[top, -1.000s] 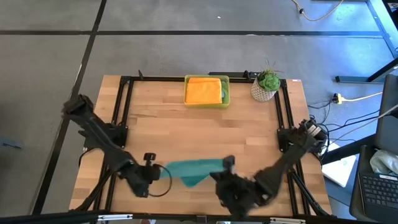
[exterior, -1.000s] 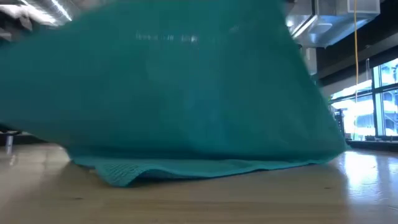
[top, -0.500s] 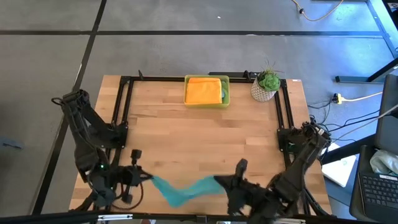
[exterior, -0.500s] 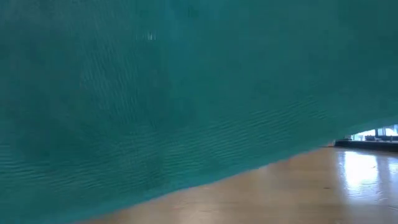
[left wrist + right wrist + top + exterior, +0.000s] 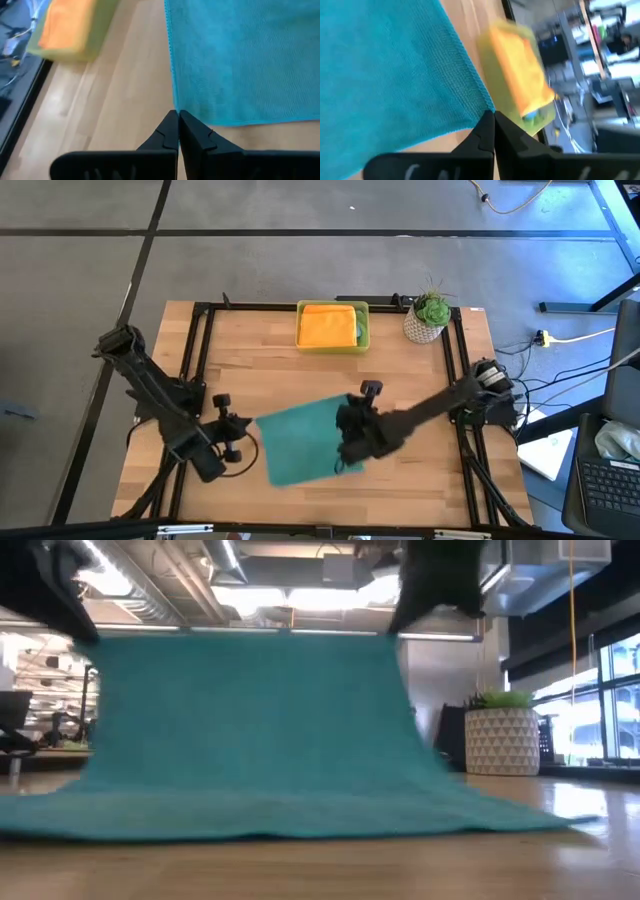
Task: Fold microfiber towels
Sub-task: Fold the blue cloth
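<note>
High view first: the teal towel (image 5: 300, 441) sat in the lower middle of the frame, and it looked way more spread out than half a second before, when it was a twisted strip sagging near the table's bottom edge. The left gripper (image 5: 243, 425) was at its left corner and the right gripper (image 5: 349, 425) at its right corner, each pressed shut on a corner of the cloth. Both had moved up the frame, away from the bottom edge. The yellow tray (image 5: 362, 332) at top centre held an orange towel (image 5: 326, 325), with a potted plant (image 5: 429, 316) to its right.

Low view: the cloth hung like a curtain across the left and middle, its bottom edge trailing on the table (image 5: 560, 860). A moment earlier it had filled most of the picture, so it had been pulled back from the camera.

Left wrist view: the two dark fingers (image 5: 167, 134) were closed together right on the towel's corner.

Right wrist view: same deal, tips pinched shut on the opposite corner, tray blurred behind.

My read: they'd just shaken it out flat and were dragging it onto the table, so the actual fold hadn't started yet. Laying it down smooth seems the next thing.
</note>
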